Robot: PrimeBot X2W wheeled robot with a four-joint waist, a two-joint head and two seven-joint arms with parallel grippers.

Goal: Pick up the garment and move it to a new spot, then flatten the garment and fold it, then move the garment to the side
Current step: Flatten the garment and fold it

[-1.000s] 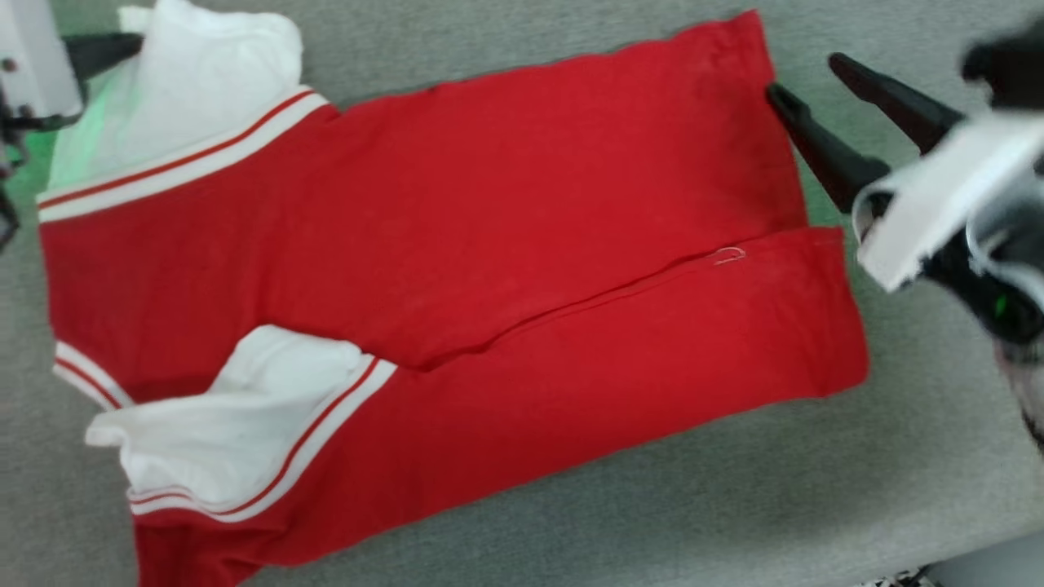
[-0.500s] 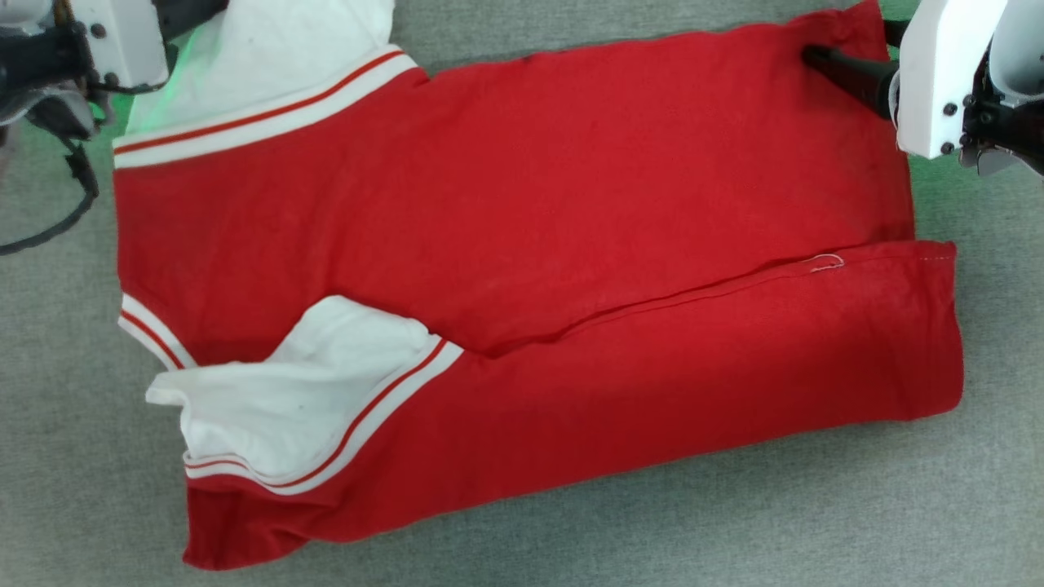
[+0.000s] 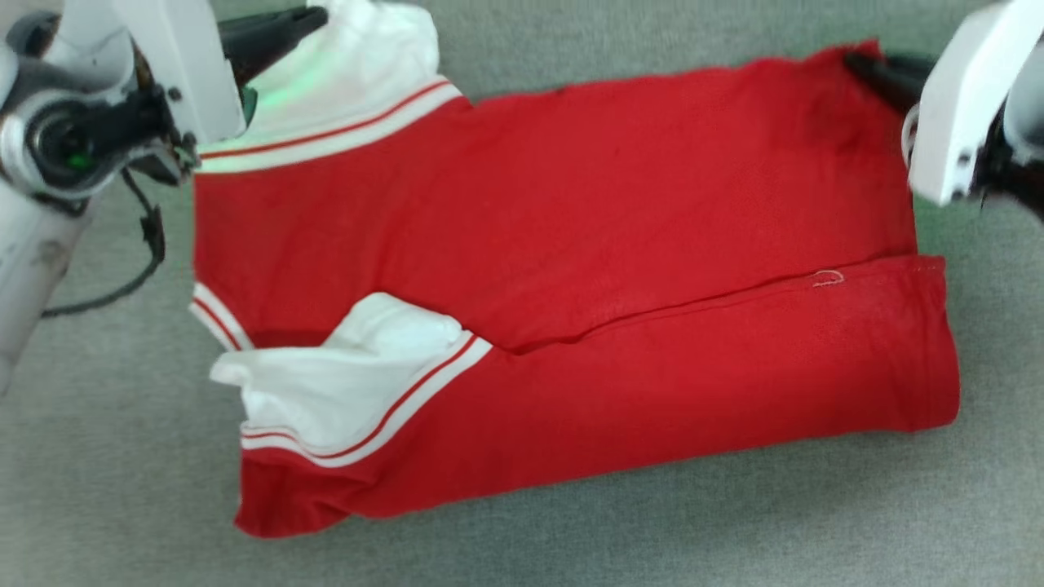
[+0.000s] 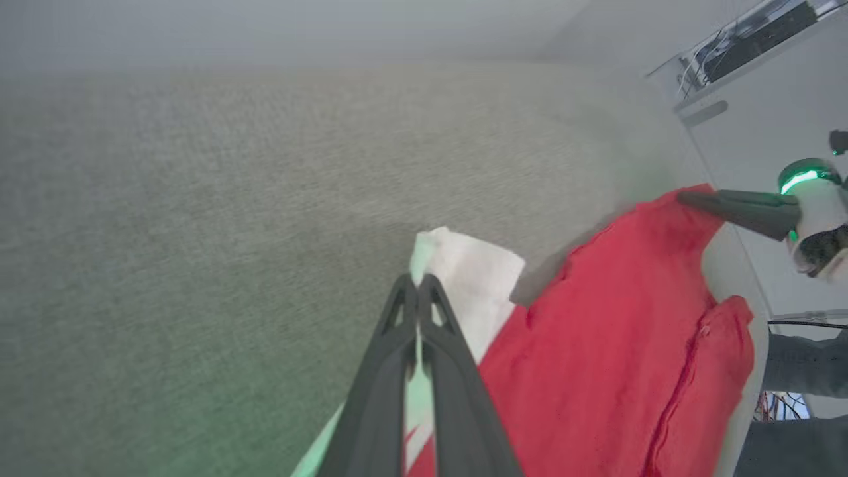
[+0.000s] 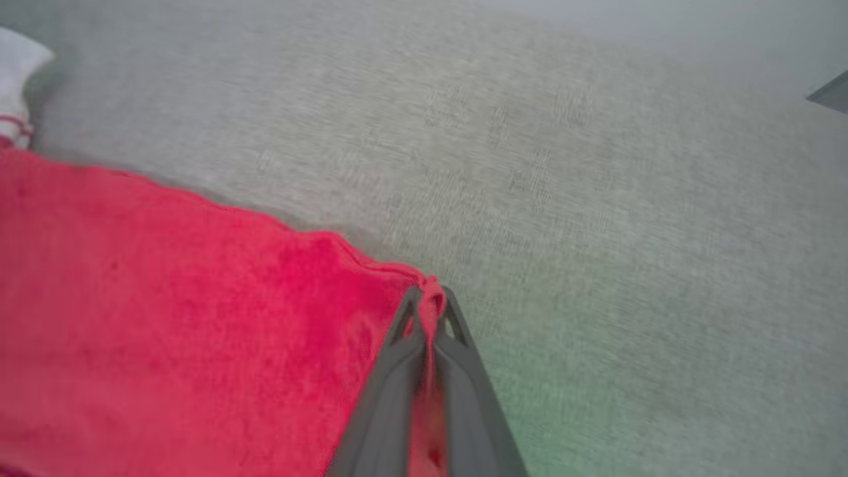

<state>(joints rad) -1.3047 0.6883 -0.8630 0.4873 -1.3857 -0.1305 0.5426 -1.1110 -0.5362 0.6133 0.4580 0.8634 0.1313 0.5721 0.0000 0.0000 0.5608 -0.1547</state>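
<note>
Grey woven cloth (image 3: 571, 538) covers the whole work surface, and the red jersey (image 3: 571, 269) lies across its middle, neck end to the left and hem to the right. Its near long side is turned in over the body, its edge making a slanting line. One white sleeve (image 3: 351, 391) lies crumpled on the near left part, with striped trim beside it. A small white thread loop (image 3: 826, 279) sits near the hem.

At the far left corner, the left gripper (image 3: 314, 18) has its jaws clenched on the other white sleeve (image 3: 367, 57). The left wrist view shows a pale strip of that sleeve running between the two dark fingers, which the head view hides behind the arm's white housing.

At the far right corner, the right gripper (image 3: 856, 61) pinches the hem. The right wrist view shows the jaws closed with a small bunch of red cloth caught at their tips.

Green light tints the grey cloth near both grippers. In the left wrist view, a pale wall with a cable tray (image 4: 748, 33) stands beyond the right side of the surface.
</note>
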